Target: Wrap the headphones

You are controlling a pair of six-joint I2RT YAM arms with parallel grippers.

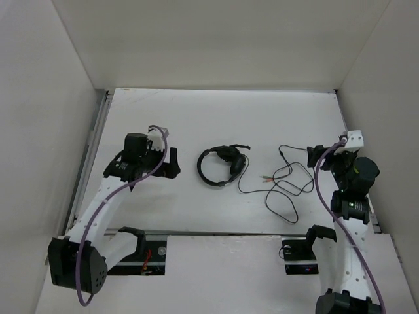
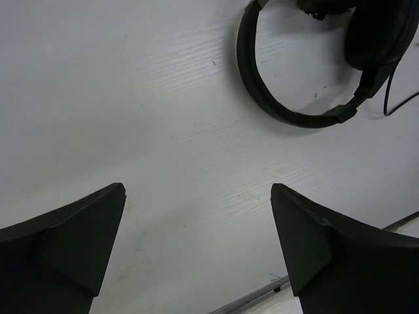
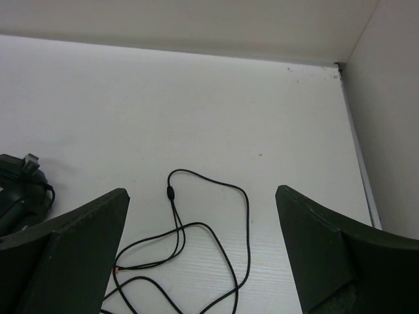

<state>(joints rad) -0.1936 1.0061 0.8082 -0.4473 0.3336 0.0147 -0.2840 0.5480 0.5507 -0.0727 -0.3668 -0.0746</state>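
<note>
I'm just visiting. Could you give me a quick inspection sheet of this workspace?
Surface: white table, no spills seen.
Job's things: headphones lie mid-table; cord sprawls in loose loops toward the right arm, unwrapped.
Clutter: nothing seen.
Grippers: left gripper open, empty, beside the headphones; right gripper open, empty, near the cord.
Cables: purple cables run along both arms.
Surroundings: white walls on three sides.

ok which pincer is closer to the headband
Left. The left pincer sits just left of the headband; the right pincer is farther off to its right, beyond the cord.
</note>
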